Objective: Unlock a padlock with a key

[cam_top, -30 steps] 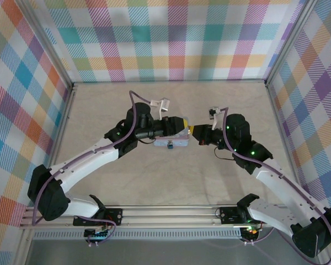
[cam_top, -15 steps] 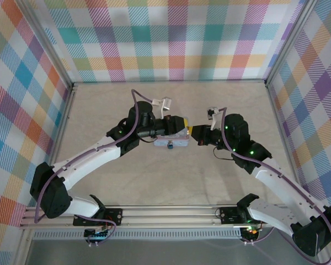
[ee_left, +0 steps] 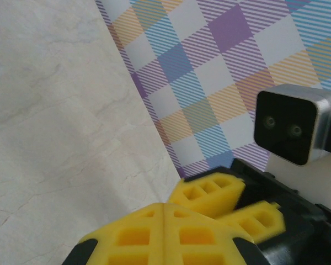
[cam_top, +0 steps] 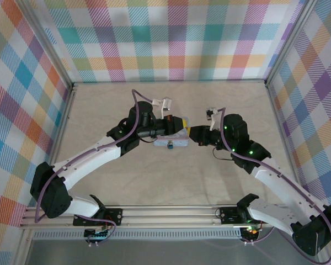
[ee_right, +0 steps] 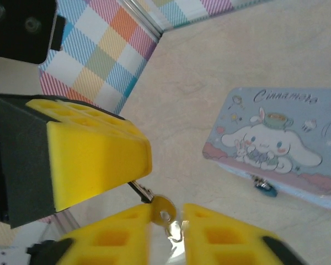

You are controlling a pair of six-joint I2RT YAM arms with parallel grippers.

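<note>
The key [ee_right: 161,208] is a small metal piece whose blade disappears under my left gripper's yellow finger [ee_right: 94,154]. Its round head sits in the gap of my right gripper [ee_right: 166,222], whose fingers stand apart, the head against one of them. In the left wrist view my left gripper [ee_left: 163,221] is shut, pads pressed together, with the right gripper's fingers [ee_left: 209,190] just beyond. From above, the left gripper [cam_top: 183,128] and right gripper [cam_top: 194,134] meet tip to tip over the table. The padlock [ee_right: 263,186] [cam_top: 169,147], tiny and bluish, hangs at the front of the tin.
The pale blue cartoon-printed tin [ee_right: 276,143] [cam_top: 176,141] lies on the beige table under the left arm's wrist. Plaid walls [cam_top: 165,38] close in the back and both sides. A metal rail [cam_top: 165,212] runs along the near edge.
The right gripper has barely moved, still tip to tip with the left gripper. The left arm shifted slightly and its gripper closed. The tin and padlock have not moved.
</note>
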